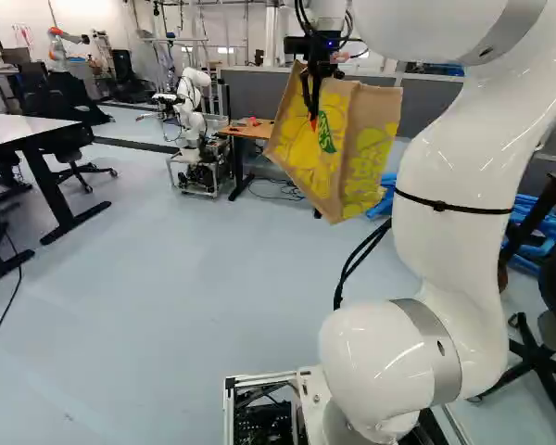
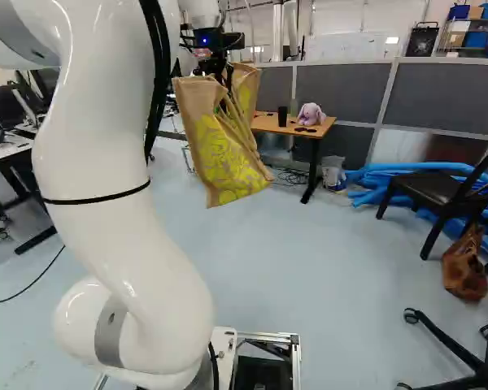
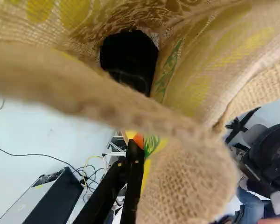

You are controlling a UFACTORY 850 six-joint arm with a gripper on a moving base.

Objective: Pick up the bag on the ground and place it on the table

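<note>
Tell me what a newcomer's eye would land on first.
Probably the tan woven bag with yellow print, hanging mid-air from the black two-fingered gripper. The thick white robot arm looms close in both base views. Farther back, a pale purple plush rabbit sits on the brown-topped table.

The burlap bag point(image 1: 352, 148) is printed in bright yellow over tan, with a green motif (much the darker of the inks). The hand point(image 1: 312, 113) is coloured black, the plush bunny point(image 2: 311, 114) lilac, the counter point(image 2: 268, 125) orange-brown.
</note>
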